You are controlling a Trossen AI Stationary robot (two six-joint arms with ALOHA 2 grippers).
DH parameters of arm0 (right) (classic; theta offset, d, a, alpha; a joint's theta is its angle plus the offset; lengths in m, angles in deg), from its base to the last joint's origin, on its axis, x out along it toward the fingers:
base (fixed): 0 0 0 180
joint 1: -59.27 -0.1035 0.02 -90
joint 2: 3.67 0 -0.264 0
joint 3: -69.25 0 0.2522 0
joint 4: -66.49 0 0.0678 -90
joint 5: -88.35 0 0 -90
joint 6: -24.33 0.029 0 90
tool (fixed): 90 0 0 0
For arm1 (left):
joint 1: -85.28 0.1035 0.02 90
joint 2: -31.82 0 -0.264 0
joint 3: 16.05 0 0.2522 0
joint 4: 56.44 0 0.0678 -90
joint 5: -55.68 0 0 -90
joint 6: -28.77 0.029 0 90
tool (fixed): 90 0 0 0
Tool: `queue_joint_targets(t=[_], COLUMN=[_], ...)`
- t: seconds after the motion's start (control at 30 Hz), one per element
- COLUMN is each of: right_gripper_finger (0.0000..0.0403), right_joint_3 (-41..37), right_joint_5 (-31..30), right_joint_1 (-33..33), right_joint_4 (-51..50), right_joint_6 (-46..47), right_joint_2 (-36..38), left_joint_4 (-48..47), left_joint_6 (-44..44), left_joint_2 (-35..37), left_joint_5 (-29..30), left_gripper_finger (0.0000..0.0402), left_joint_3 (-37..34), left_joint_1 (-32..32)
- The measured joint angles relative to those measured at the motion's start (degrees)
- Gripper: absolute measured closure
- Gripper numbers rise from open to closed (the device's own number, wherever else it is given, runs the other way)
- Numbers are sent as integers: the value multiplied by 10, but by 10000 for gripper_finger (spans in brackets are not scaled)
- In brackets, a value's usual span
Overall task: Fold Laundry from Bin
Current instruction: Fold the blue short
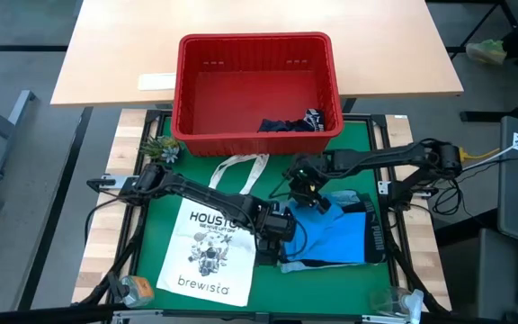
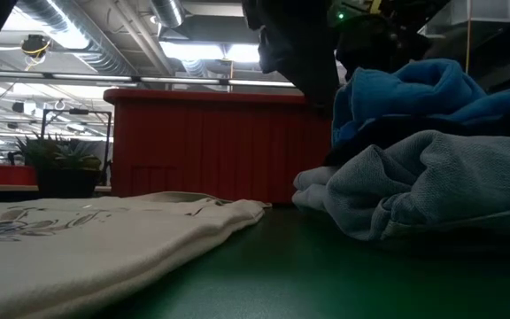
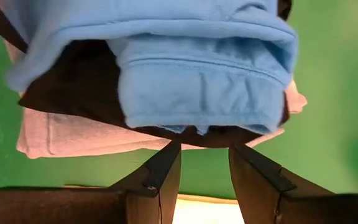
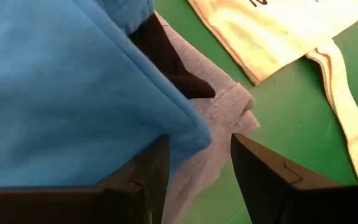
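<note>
Green mat point(image 1: 331, 144), your view from above. Your left gripper point(image 3: 204, 163) stands open, empty, at the folded stack's left edge; your right gripper point(image 4: 197, 163), open too, over the bright blue garment point(image 1: 340, 236). Red bin point(image 1: 257, 47) beyond holds a dark navy piece point(image 1: 288, 124).

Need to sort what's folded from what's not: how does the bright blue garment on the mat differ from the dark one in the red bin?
The bright blue garment lies flattened on top of a stack on the green mat; the dark garment sits crumpled in a corner of the red bin. The blue one spreads wider. Both are soft cloth.
</note>
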Motion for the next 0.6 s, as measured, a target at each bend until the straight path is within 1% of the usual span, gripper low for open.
queue_joint_targets(t=[0.17,0.37,0.47,0.6], right_gripper_finger=[231,231,232,250], right_joint_3=[0,0,0,0], right_joint_5=[-1,4,8,14], right_joint_1=[-1,-1,-1,-1], right_joint_4=[20,-9,-18,-27], right_joint_6=[-26,-96,-114,-143], right_joint_2=[-15,-16,-16,-16], left_joint_4=[-6,-10,-11,-15], left_joint_6=[6,6,6,7], left_joint_2=[0,0,0,0], left_joint_5=[0,0,0,7], left_gripper_finger=[272,272,272,272], left_joint_3=[0,0,0,0], left_joint_1=[11,20,20,20])
